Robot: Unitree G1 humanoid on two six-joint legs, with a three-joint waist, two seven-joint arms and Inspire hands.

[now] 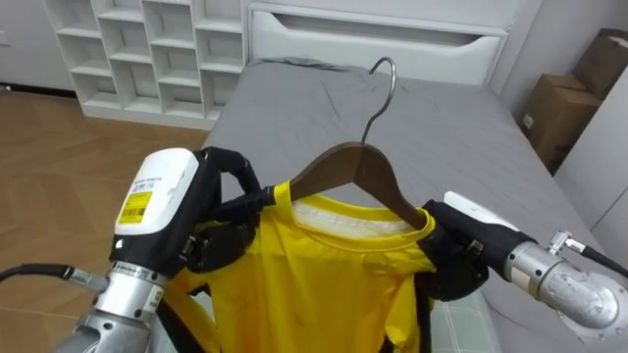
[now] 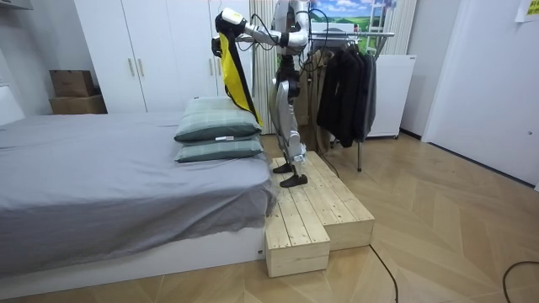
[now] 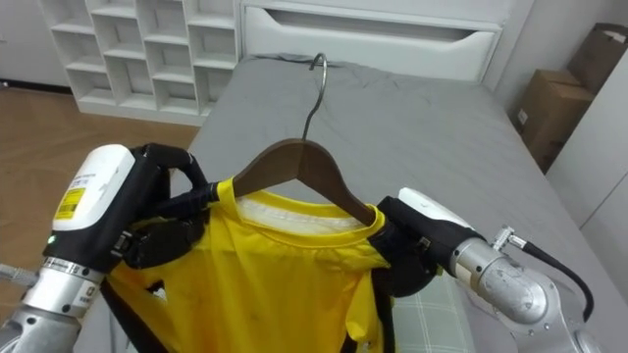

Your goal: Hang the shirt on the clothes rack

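A yellow shirt (image 1: pixel 314 284) hangs on a brown wooden hanger (image 1: pixel 348 167) whose metal hook (image 1: pixel 383 78) points up. I hold it up in front of me with both hands. My left hand (image 1: pixel 211 211) has its dark fingers curled round the shirt's left shoulder and that end of the hanger. My right hand (image 1: pixel 461 250) grips the right shoulder in the same way. In the room view the shirt (image 2: pixel 236 76) hangs high over the pillows (image 2: pixel 219 126), and I stand on a wooden platform (image 2: pixel 312 210) beside the bed.
The grey bed (image 1: pixel 432 127) stretches ahead, with a white cubby shelf (image 1: pixel 147 49) to its left and cardboard boxes (image 1: pixel 559 113) to its right. Behind me stands a clothes rack (image 2: pixel 349 38) with dark garments (image 2: pixel 345 93).
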